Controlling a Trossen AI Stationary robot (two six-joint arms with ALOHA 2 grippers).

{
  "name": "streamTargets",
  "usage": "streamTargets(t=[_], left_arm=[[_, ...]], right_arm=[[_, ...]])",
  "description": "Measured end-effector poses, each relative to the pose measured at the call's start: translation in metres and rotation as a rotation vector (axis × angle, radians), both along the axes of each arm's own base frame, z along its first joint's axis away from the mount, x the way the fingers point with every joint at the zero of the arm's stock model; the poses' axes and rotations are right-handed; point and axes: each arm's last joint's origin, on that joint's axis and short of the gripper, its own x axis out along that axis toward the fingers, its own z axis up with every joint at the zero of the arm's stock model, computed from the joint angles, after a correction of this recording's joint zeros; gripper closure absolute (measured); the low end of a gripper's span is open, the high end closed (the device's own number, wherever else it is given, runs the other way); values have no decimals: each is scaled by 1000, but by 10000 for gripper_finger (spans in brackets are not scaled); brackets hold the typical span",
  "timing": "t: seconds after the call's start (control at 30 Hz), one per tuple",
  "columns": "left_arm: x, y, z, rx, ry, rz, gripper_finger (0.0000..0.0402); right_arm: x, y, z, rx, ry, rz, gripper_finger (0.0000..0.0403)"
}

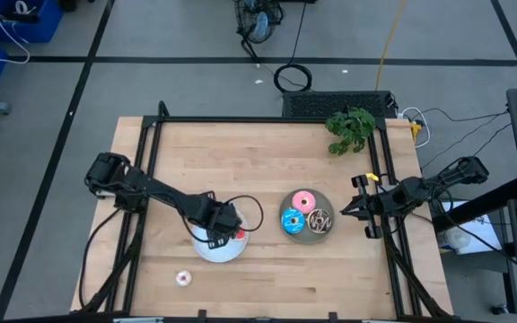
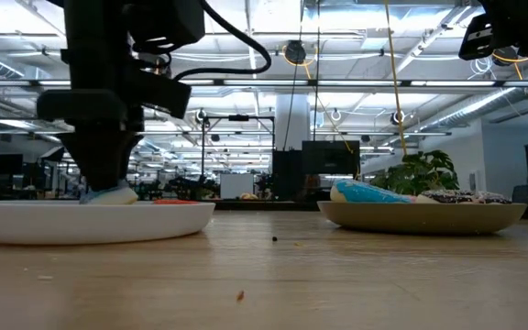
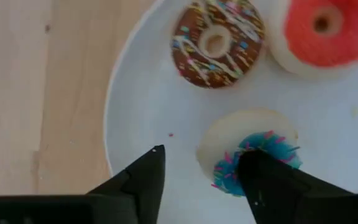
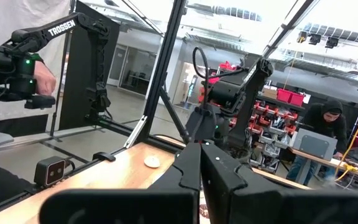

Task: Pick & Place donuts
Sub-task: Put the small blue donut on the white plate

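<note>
White plate (image 1: pixel 206 252) first — my left end effector (image 1: pixel 223 235) hangs right over it, low down, with its two dark fingers (image 3: pixel 143 180) spread apart. From the left wrist camera I see a mini blue donut (image 3: pixel 248 151) with sprinkles lying on the plate, partly tucked behind one finger. I can't tell if that finger touches it. The other finger stands apart from it. Nothing is pinched between them.

Two more minis lie on the same plate past the blue one: a brown donut (image 3: pixel 217 41) with white stripes and bright sprinkles, and a red donut (image 3: pixel 322 32) just beside it.

One more mini, the white-pink donut (image 1: pixel 183 278), lies alone on the wooden bench (image 1: pixel 267 161), near the front edge and well apart from the white plate.

The grey plate (image 1: pixel 328 235) sits to the right of the white one. It holds the three bigger ones — the pink donut (image 1: pixel 303 201), the big blue donut (image 1: pixel 292 220) and the chocolate donut (image 1: pixel 319 219) with white drizzle, all close together.

My right end effector (image 1: pixel 348 209) waits at the right side of the bench, just beside the grey plate, fingers pressed together and holding nothing.

A green plant (image 1: pixel 350 128) sits at the far right corner of the bench.

The only writing I can read is "TROSSEN" in white letters on the far arm (image 4: pixel 61 28), seen from the right wrist camera. A person (image 4: pixel 322 134) in dark clothes is bent over a desk in the room behind.
</note>
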Motion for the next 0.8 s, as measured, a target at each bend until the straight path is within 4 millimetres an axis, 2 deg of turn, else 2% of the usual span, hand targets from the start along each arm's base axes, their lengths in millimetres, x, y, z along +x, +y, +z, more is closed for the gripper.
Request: streamTargets(t=[0.13,0.3,0.53,0.63,0.8], left_arm=[[1,5,0,-89,20,34,184],[2,7,3,-118,8,69,170],[4,8,13,-116,-25,77,163],[7,7,16,-62,-60,98,163],[3,9,16,-25,-29,116,163]], right_arm=[[0,0,0,0,0,0,403],[0,0,0,-1,0,0,403],[0,0,-1,-2,7,0,403],[1,0,-2,-7,21,-4,403],[4,1,-5,-22,48,-8,403]])
